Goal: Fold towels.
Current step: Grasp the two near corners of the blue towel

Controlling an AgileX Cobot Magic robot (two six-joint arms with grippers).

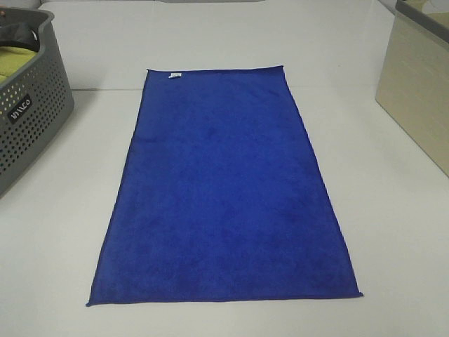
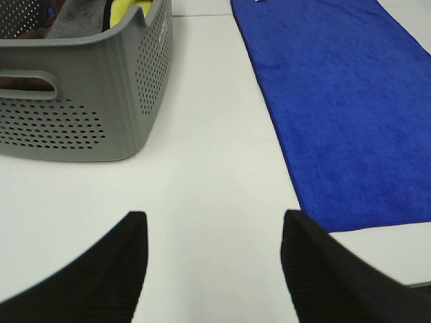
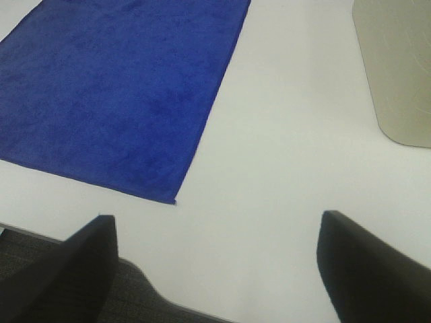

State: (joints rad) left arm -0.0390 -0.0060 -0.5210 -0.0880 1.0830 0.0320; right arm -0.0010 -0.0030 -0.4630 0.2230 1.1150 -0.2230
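Note:
The royal-blue towel (image 1: 224, 189) lies flat and fully spread on the white table, long side running away from me, with a small white tag (image 1: 175, 74) on its far short edge. It also shows in the left wrist view (image 2: 343, 108) and the right wrist view (image 3: 114, 87). Neither gripper shows in the exterior high view. My left gripper (image 2: 212, 232) is open and empty over bare table, off the towel's near left corner. My right gripper (image 3: 215, 235) is open and empty near the table's front edge, off the towel's near right corner.
A grey perforated basket (image 1: 28, 119) stands at the far left, holding a yellow-green cloth (image 2: 128, 9) and dark items. A beige bin (image 1: 417, 84) stands at the far right. The table's front edge (image 3: 81, 243) runs below the right gripper.

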